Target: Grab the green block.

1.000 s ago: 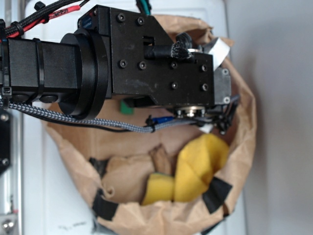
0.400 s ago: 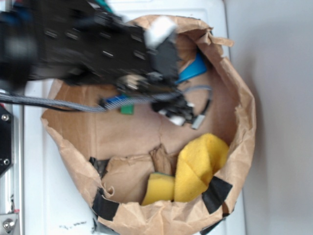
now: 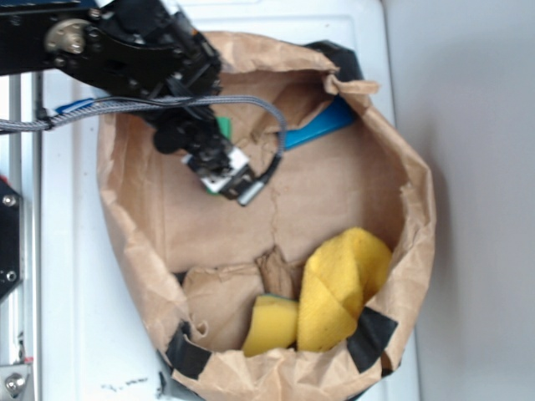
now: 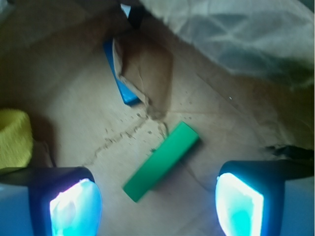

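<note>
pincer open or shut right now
Open: in the wrist view the pincer pads sit wide apart, the green block lying untouched between them.

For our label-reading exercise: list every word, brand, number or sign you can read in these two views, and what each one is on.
None can be read.
White surface, exterior view: small dark marks near the bottom edge, too small and blurred to read.
Green block, blue block, paper bag, yellow sponge, claw: no lettering visible.

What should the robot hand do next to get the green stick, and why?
Probably go straight down a little. In the wrist view the green block lies flat on the brown paper, slanted, between the two open fingers of the gripper, which are not touching it. Lowering around it first, perhaps turning slightly to match the slant, would let the fingers close on its long sides.
</note>
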Tool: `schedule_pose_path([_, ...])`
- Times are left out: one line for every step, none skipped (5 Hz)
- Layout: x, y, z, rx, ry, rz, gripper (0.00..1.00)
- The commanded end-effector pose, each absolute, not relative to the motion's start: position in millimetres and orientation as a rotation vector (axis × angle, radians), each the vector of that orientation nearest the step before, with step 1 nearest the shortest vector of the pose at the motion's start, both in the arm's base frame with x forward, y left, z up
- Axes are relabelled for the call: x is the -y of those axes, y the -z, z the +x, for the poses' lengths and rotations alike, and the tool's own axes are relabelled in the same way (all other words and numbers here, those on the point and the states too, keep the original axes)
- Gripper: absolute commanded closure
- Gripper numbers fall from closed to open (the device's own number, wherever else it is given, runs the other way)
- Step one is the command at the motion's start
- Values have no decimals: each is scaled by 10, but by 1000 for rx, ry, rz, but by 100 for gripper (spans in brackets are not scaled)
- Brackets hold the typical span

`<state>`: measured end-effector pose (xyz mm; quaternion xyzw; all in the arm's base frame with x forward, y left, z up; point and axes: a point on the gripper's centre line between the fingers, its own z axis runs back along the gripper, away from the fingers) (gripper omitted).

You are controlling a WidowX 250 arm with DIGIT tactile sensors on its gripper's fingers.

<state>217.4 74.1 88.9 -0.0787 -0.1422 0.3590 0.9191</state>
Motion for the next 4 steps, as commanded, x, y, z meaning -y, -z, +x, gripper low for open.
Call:
schedule_pose_path([-1012,-894,2008,339,-735,-123,0])
schedule_pose_path([-946,-847,2089,300,-874,-71,0])
schedule_pose_path([-829,-842,2163,248,-1006,-15,0])
schedule_pose_path([-771,-733,2141,286,-1019,12,0])
